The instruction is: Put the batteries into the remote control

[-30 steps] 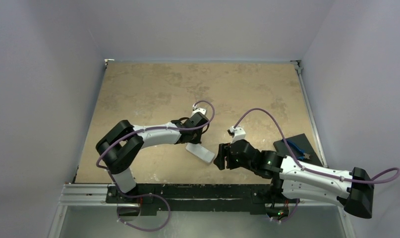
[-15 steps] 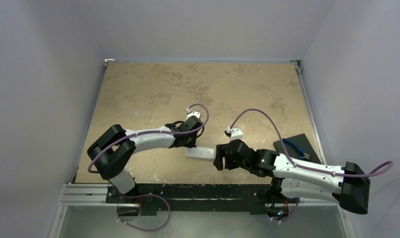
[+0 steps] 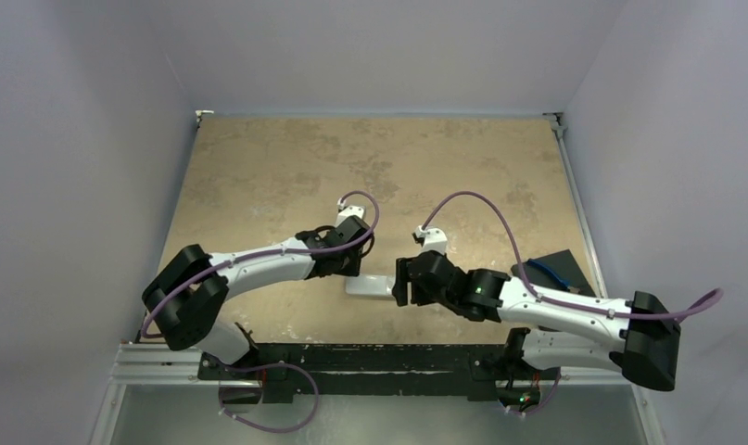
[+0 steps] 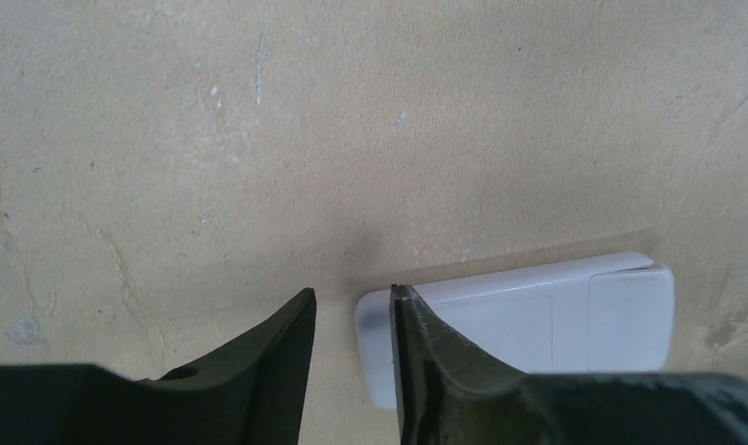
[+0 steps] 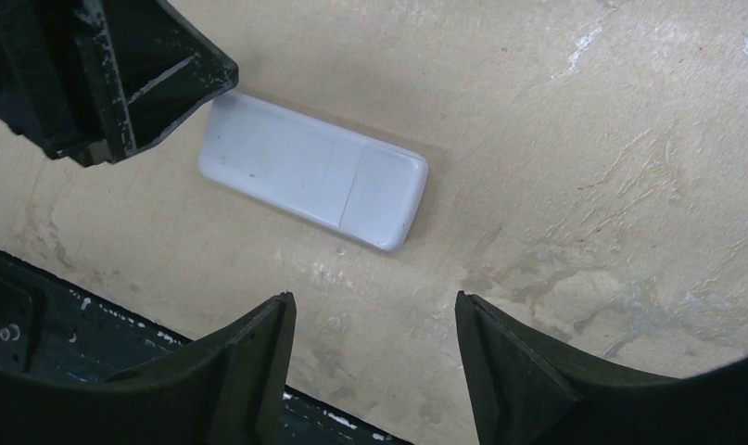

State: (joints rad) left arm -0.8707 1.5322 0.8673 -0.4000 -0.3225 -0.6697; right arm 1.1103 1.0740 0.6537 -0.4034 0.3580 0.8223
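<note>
The remote control [image 3: 371, 285] lies flat on the table with its plain white back up; it also shows in the left wrist view [image 4: 537, 315] and the right wrist view [image 5: 314, 171]. My left gripper [image 3: 355, 268] hangs over its left end, jaws a little apart [image 4: 351, 292], with only table and the remote's corner showing in the gap, and nothing gripped. My right gripper [image 3: 399, 283] hovers at the remote's right end, open and empty [image 5: 374, 298]. I cannot make out the batteries.
A dark tray [image 3: 566, 264] sits at the right edge of the table with a thin blue streak on it. The black mounting rail [image 3: 351, 357] runs along the near edge, just below the remote.
The left gripper turned the remote from slanted to level on the table and parted its jaws. The right gripper moved left toward the remote and opened wider.
</note>
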